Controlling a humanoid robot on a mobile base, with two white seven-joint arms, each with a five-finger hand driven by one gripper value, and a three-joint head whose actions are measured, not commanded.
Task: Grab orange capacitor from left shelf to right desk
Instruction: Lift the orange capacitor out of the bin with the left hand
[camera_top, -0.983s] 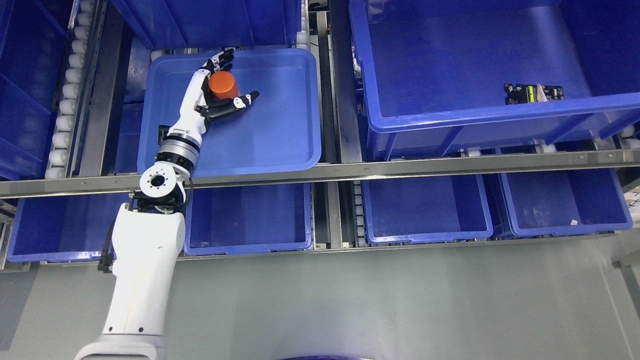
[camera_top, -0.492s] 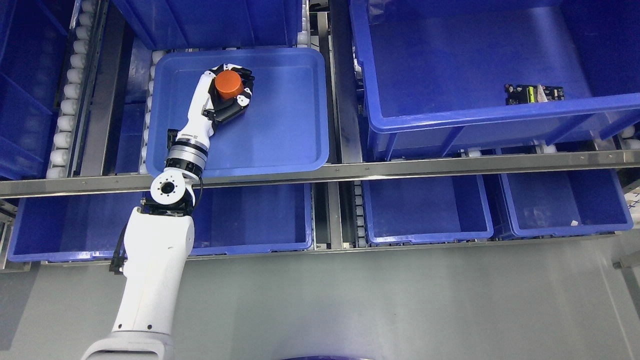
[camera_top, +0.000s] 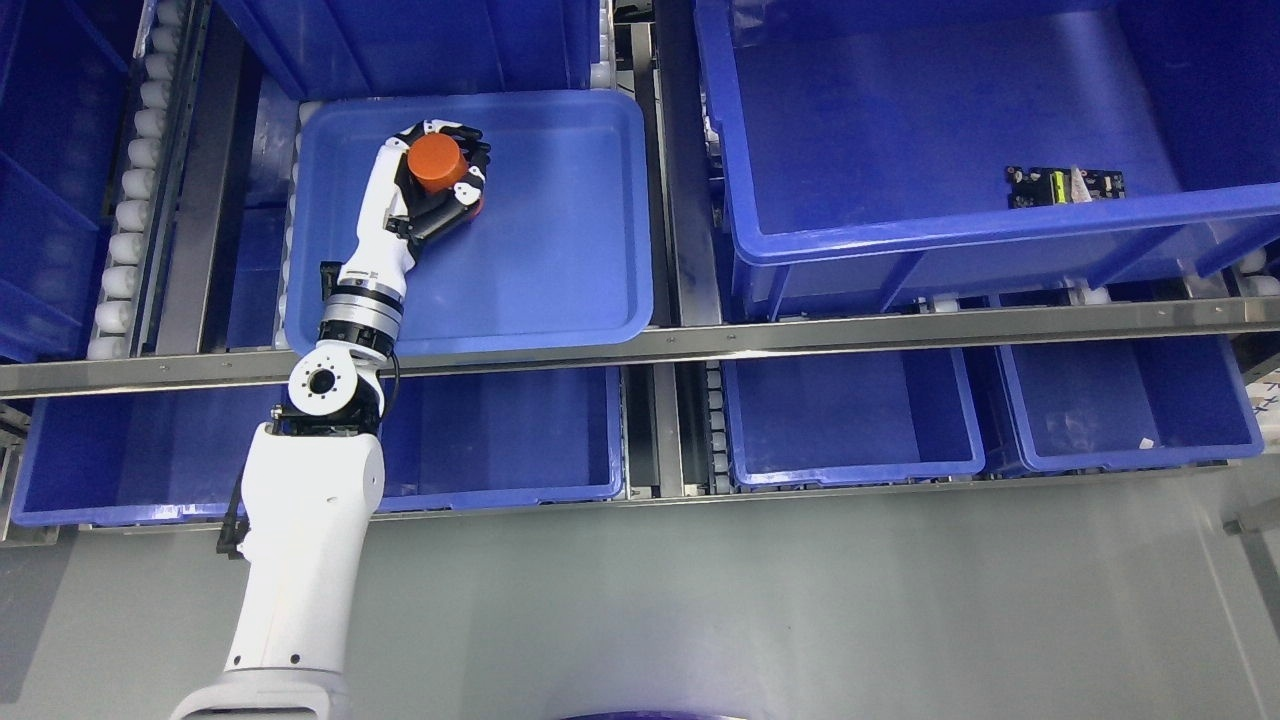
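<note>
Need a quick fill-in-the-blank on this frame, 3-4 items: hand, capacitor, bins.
1. The left hand has its fingers curled around the ____ capacitor.
2. That hand is over the shallow blue ____ on the upper shelf level.
3. The small circuit board lies in the large blue bin on the picture's ____ side.
4. The robot's ____ arm is nowhere in the head view.

Missing words: orange; tray; right; right
</note>
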